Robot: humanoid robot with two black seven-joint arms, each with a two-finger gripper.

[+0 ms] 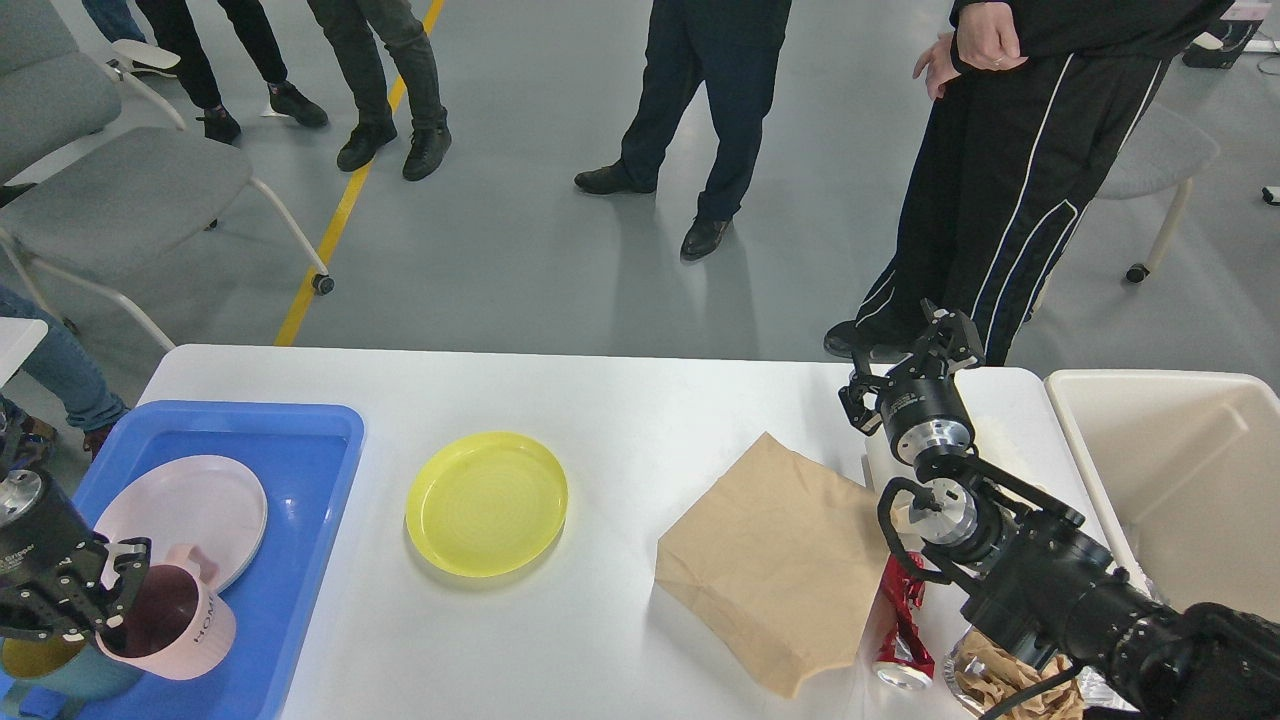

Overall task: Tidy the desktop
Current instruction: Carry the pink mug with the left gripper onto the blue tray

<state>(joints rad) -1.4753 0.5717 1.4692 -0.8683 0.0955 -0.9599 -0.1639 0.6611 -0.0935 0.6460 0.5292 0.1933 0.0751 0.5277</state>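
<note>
I have my left gripper (100,610) clamped on the pink mug's (170,625) rim, low over the blue tray (300,470) at the desktop's (620,400) left end. Next, I judge: set it down, let go. My right gripper (925,355) hovers spread, empty.

White table (620,400), plain and smooth. Bright blue tray (300,470) at the left, a pale pink plate (190,505) on it. Pink mug (185,625) with dark lettering on its side and a dark maroon inside. Beside it a teal mug (60,675), yellow within. Out on the white, a solid yellow plate (487,503). Tan brown paper bag (780,560), unprinted. Shiny red crushed can (900,625) with a silver end. Cream bin (1180,470) at the right. Both arms black, silver rings at the wrists.
</note>
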